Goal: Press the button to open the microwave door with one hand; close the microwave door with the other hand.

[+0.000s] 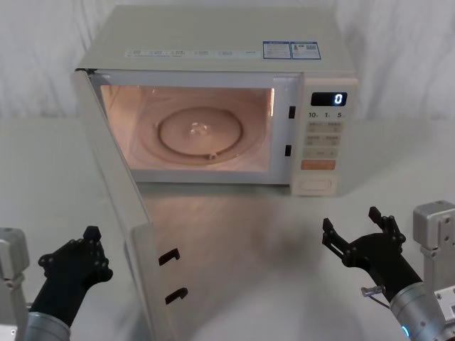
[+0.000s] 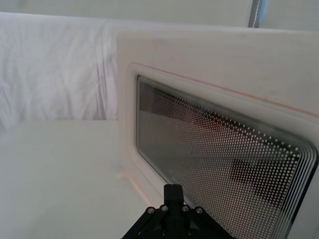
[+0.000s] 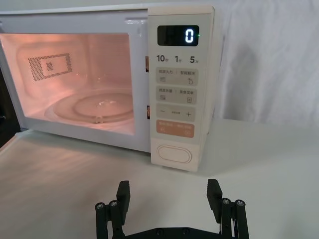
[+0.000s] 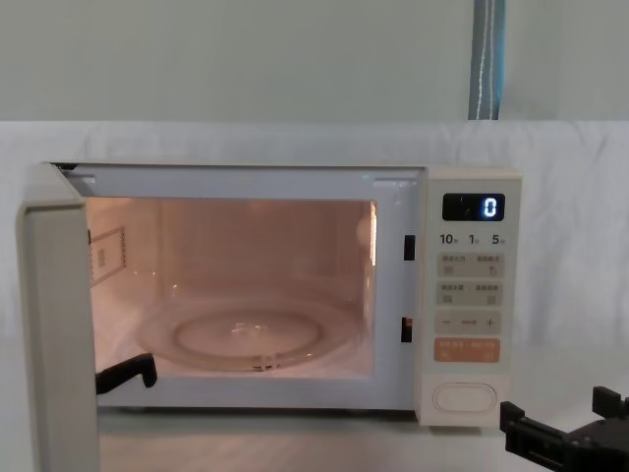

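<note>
So the microwave (image 1: pixel 213 99) sits at the back of the white table (image 1: pixel 270 241), and everything here is placed off it. Out to its left there's bare tabletop, and that's where the left gripper (image 1: pixel 89 249) hangs, low and just outside the swung-out microwave door (image 1: pixel 117 213); honestly can't tell if its fingers are spread or closed. The door stands wide open, hinged on the microwave's left side and sticking out forward, latch hooks on its free edge. Behind it the lit cavity shows the glass turntable (image 1: pixel 201 132). Right of the cavity is the control panel, with the button (image 1: pixel 315 185) at the very bottom. In front of that panel the table is bare, and the right gripper (image 3: pixel 169 194) hovers there, fingers spread apart, holding nothing, well short of the button.
</note>
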